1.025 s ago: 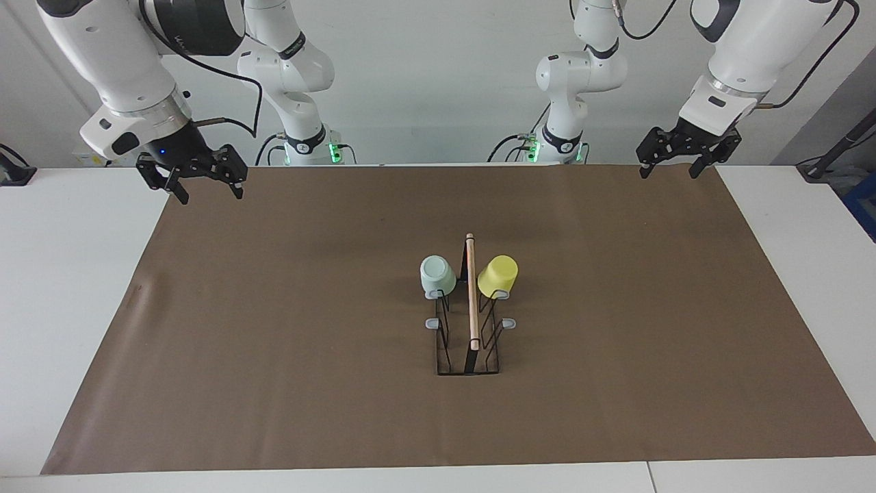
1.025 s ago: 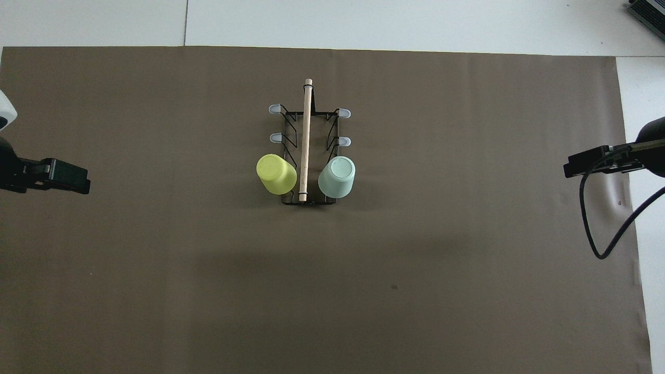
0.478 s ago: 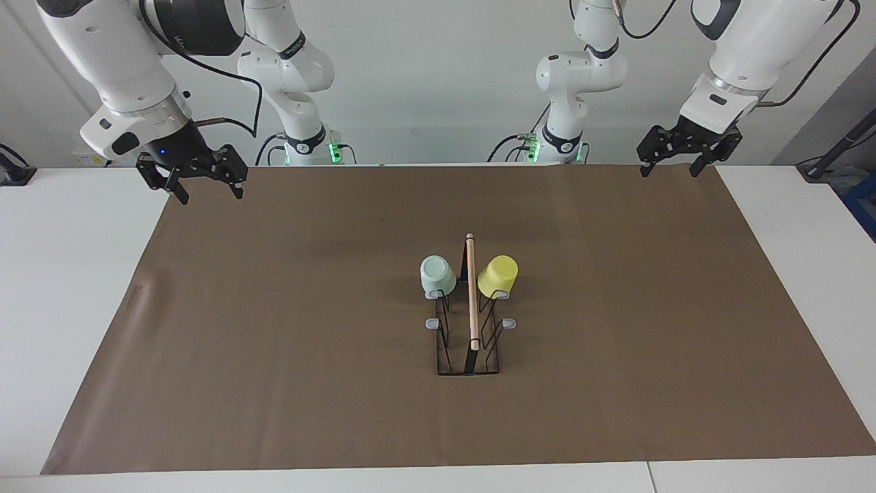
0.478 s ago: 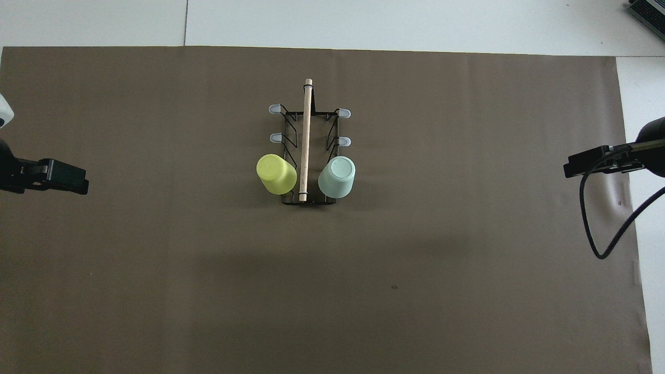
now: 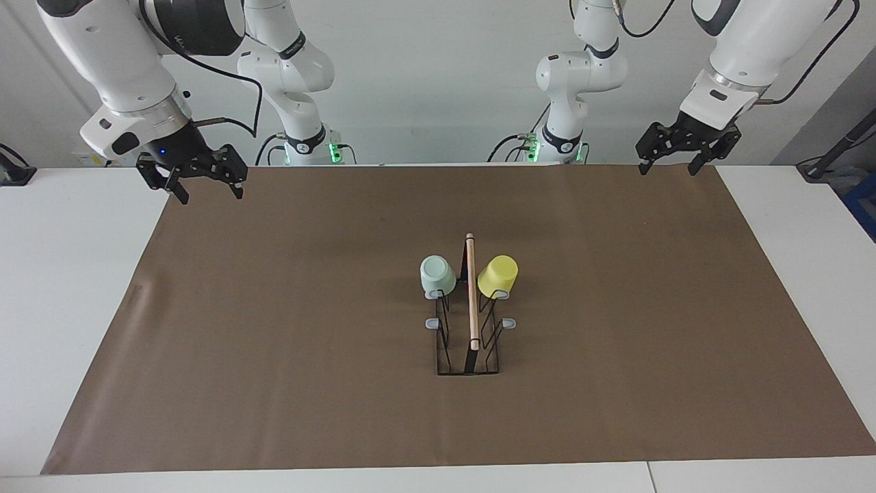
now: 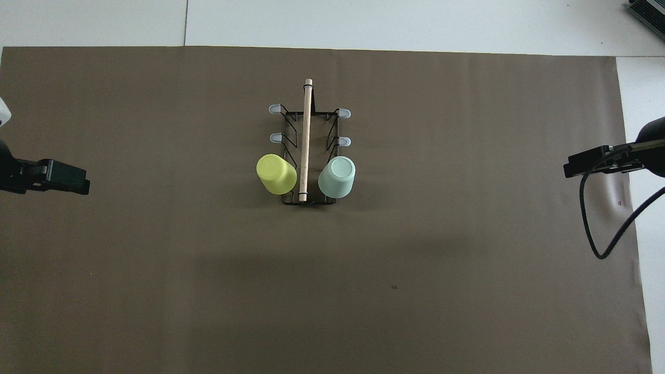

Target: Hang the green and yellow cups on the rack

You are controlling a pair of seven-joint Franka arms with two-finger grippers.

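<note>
The green cup (image 5: 437, 276) and the yellow cup (image 5: 498, 276) both hang mouth-down on the rack (image 5: 469, 335), each slipped over a prong at the end of the rack nearest the robots. The green one sits on the side toward the right arm's end of the table, the yellow one on the side toward the left arm's end, with the light wooden rod (image 5: 471, 293) running between them along the top of the black wire frame. Their closed bottoms point up and slightly outward, so nothing of their insides shows. Grey-tipped prongs (image 6: 274, 109) farther from the robots stand bare. The rack rests near the middle of a brown paper sheet (image 5: 274, 342) spread over the white table (image 5: 61, 274).

No label or print shows on cups or rack. The only writing is a line of letters on the dark band of the right arm's upper link, too small to make out.

The right gripper (image 5: 204, 186) hangs over the sheet's side edge at its own end of the table, fingers spread, holding nothing. The left gripper (image 5: 670, 167) hangs over the sheet near the side edge at its end, fingers likewise apart and empty. Both are well apart from the rack.
</note>
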